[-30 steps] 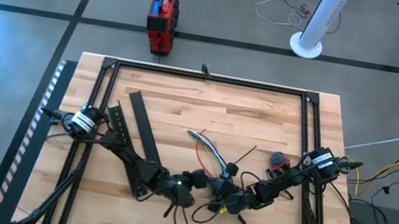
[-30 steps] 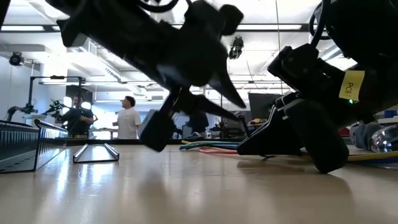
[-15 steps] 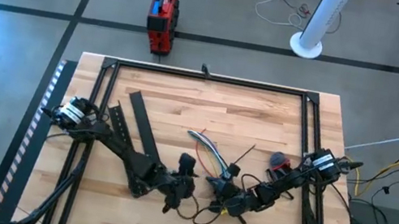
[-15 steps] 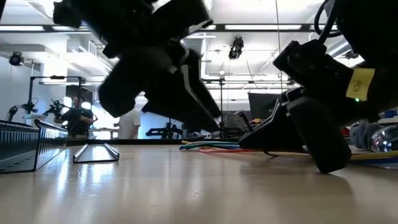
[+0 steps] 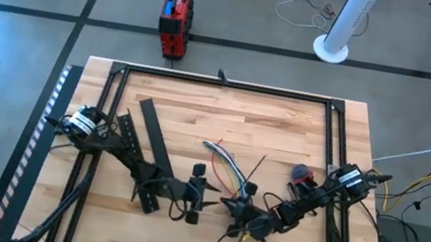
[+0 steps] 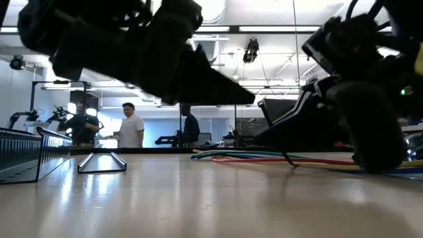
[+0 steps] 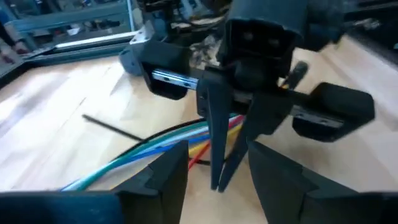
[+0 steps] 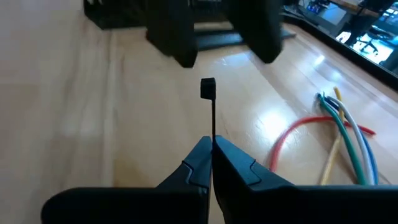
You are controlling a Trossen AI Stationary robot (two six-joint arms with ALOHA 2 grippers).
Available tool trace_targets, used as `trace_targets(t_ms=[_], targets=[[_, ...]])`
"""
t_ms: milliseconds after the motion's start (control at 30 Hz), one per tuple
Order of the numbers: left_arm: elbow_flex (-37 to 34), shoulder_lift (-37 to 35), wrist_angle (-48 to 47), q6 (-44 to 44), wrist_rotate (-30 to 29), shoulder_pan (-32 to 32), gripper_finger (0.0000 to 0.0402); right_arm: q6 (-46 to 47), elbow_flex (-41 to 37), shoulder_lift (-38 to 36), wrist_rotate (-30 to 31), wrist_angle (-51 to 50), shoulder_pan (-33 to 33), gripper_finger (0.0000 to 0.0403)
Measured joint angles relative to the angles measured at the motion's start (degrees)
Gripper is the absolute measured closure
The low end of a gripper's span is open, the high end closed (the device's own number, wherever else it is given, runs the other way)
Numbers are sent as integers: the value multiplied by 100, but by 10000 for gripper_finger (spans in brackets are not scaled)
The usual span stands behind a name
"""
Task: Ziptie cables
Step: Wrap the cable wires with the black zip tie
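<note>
The right gripper (image 8: 212, 163) is sitting low and centre in its wrist view with its jaws pinched tight on a thin black zip tie (image 8: 209, 106), which is standing up between them with its square head at the upper centre of that frame. In the high view this gripper (image 5: 236, 215) is lying low and right of centre on the wooden surface (image 5: 225, 118), its arm reaching in from the right edge.

The left gripper (image 7: 214, 177) is showing at the bottom centre of its wrist view, its jaws standing partly apart with nothing between them. It is facing the right gripper head-on, with the closed tips pointing down into the gap. In the high view the left gripper (image 5: 196, 193) is sitting just left of the right one, a little apart.

The cables (image 5: 225, 169) are lying in a loose bundle just above the two grippers at the centre of the high view, blue, green, white, red and orange strands fanning from a gathered end. In the low view they (image 6: 264, 157) are lying flat across the right half of the frame.

Two flat black bars, one of them slotted, are resting left of centre in the high view. A small dark wire tangle with a red clip (image 5: 302, 174) is lying right of the cables. At the left edge of the low view a black slotted cable duct is lying; I cannot tell what it holds.
</note>
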Motion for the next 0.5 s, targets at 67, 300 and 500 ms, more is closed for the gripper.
trace_targets(t_ms=[67, 300, 500], targets=[[-86, 118, 192, -3, 119, -1, 264, -70, 0, 0, 0, 130, 19, 403], [109, 617, 790, 72, 550, 13, 288, -260, 2, -2, -13, 373, 27, 403], [439, 848, 796, 213, 550, 50, 303, -279, -7, 0, -12, 340, 39, 403]])
